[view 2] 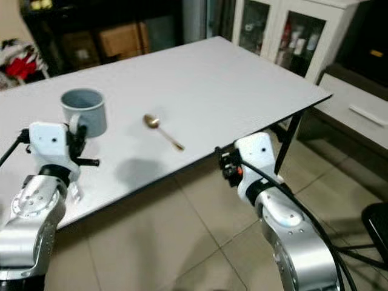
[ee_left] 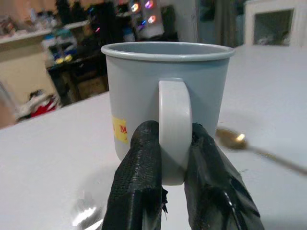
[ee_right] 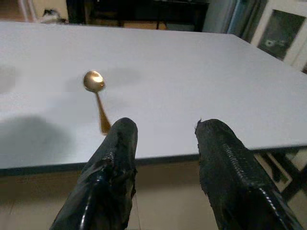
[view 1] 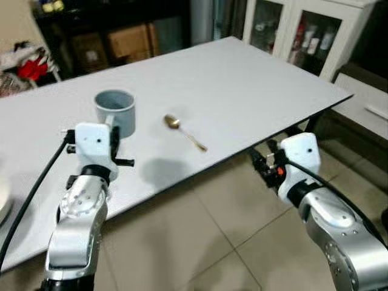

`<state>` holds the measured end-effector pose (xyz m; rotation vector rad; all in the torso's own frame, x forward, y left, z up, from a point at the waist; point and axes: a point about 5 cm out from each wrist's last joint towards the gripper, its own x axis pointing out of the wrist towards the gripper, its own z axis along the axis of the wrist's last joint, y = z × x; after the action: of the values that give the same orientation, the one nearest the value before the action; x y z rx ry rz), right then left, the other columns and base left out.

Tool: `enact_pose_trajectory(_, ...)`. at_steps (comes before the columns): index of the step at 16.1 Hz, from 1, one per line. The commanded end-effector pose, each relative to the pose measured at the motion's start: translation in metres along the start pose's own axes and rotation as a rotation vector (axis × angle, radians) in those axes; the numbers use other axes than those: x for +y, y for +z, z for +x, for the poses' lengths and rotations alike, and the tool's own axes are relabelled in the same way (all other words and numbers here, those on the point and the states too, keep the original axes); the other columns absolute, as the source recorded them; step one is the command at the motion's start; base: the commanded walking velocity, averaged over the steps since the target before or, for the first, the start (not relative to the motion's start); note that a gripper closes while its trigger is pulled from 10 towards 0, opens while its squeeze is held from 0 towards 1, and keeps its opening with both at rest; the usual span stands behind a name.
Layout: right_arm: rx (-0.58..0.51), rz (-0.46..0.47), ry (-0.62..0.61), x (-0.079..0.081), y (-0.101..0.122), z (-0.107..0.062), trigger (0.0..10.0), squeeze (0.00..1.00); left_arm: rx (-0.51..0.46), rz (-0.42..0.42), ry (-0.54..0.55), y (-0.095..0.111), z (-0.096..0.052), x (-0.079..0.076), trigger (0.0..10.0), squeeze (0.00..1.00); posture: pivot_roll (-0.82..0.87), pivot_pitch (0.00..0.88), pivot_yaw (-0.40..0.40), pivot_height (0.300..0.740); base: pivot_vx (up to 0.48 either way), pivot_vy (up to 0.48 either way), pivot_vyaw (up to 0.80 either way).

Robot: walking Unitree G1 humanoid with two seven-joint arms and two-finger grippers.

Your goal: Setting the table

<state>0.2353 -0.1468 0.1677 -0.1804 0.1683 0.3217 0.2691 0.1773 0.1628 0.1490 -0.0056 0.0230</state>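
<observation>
We count one table (view 1: 242, 85), white and wide. Above it we see one grey mug (view 1: 115, 111) with one handle (ee_left: 174, 129), and on it one golden spoon (view 1: 183, 132) to the right of the mug. At the near left edge we count one pale plate (view 1: 3, 203), cut off by the frame. We have two hands: one left hand (ee_left: 175, 165), its two black fingers (ee_left: 139, 187) closed on the handle, and one right hand (ee_right: 165, 143), its two fingers spread apart. Far right we count one white cabinet (view 1: 303, 33) with two glass doors.
</observation>
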Motion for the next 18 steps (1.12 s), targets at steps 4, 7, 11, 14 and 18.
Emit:
enact_pose_trajectory(4, -0.022, 0.018, 0.085, 0.009, 0.001, 0.000, 10.0, 0.00, 0.017, 0.053, 0.078, -0.001, -0.008, 0.016, 10.0, 0.00, -0.08, 0.000, 0.057, 0.740, 0.433, 0.000, 0.20)
enact_pose_trajectory(7, -0.020, 0.000, 0.129, 0.010, 0.000, -0.001, 10.0, 0.00, 0.020, 0.029, 0.106, -0.003, -0.012, 0.019, 10.0, 0.00, -0.07, 0.000, 0.055, 0.740, 0.227, 0.000, 0.00)
enact_pose_trajectory(11, -0.038, -0.004, 0.126, 0.007, 0.002, 0.000, 10.0, 0.00, 0.050, 0.054, 0.096, -0.006, -0.016, 0.022, 10.0, 0.00, -0.06, 0.000, 0.058, 0.740, 0.000, 0.000, 0.00)
enact_pose_trajectory(14, -0.047, -0.015, 0.169, 0.010, 0.001, 0.000, 10.0, 0.00, 0.102, 0.052, 0.141, -0.015, -0.021, 0.030, 10.0, 0.00, -0.05, 0.000, 0.063, 0.740, 0.000, 0.000, 0.00)
enact_pose_trajectory(18, -0.050, -0.065, 0.311, 0.020, -0.002, 0.001, 10.0, 0.00, 0.158, 0.022, 0.138, -0.031, -0.025, 0.035, 10.0, 0.00, -0.04, 0.000, 0.062, 0.740, 0.000, 0.000, 0.00)
